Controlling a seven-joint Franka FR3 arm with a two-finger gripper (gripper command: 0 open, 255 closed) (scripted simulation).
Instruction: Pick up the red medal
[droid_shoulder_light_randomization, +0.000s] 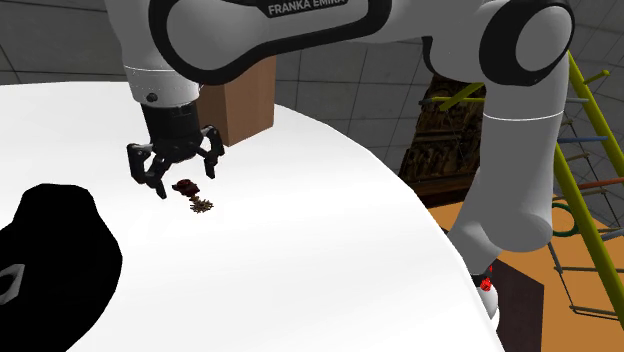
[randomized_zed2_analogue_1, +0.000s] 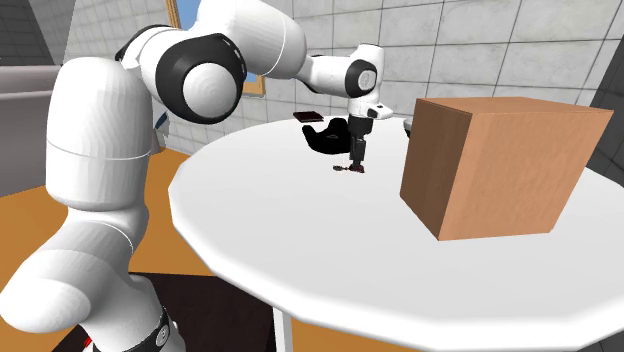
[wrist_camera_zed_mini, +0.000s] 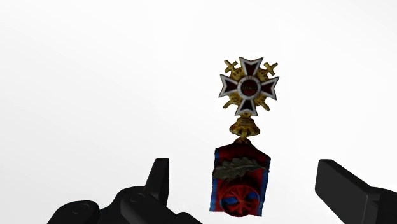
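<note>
The white bench (droid_shoulder_light_randomization: 320, 230) is bearing a thin, light-looking medal (wrist_camera_zed_mini: 242, 167). The open, empty end effector (droid_shoulder_light_randomization: 183, 172) is straddling its ribbon, probably the best hold.

Medal (wrist_camera_zed_mini: 245, 127) lay flat on white desk (droid_shoulder_light_randomization: 300, 260), near the brown box (droid_shoulder_light_randomization: 243, 100), not touching it. Dark red white-edged cross, gold crossed swords and crown; red ribbon with blue edges, leaf spray, red rosette.
</note>
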